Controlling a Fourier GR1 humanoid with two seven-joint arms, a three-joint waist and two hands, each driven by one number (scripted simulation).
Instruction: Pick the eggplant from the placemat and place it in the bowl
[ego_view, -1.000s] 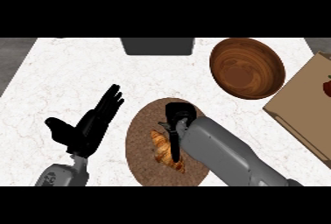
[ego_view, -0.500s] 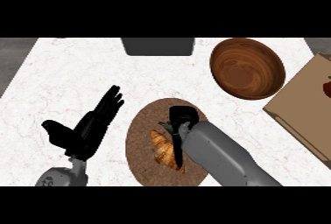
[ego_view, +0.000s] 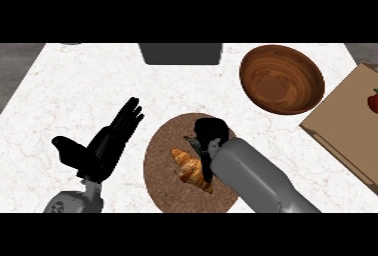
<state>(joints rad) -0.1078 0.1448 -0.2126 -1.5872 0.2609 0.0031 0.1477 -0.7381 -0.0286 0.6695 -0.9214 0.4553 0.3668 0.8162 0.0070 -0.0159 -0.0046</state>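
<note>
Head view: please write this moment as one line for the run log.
right hand curled, low over placemat | eggplant hidden | croissant on placemat | bowl empty | left hand open, resting

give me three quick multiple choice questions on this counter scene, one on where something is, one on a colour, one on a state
1. Where is the bowl relative to the placemat?
A. up and to the right of it
B. directly left of it
C. on top of it

2. What colour is the bowl?
A. white
B. brown
C. blue

3. What is the left hand doing?
A. curled round the bowl's rim
B. open, holding nothing
C. pressing on the placemat

Answers:
1. A, the bowl sits near the counter's far right, apart from the mat.
2. B, it has a brown wooden look inside and out.
3. B, its fingers are straight over the bare counter left of the mat, while the right hand is down on the mat.
</note>
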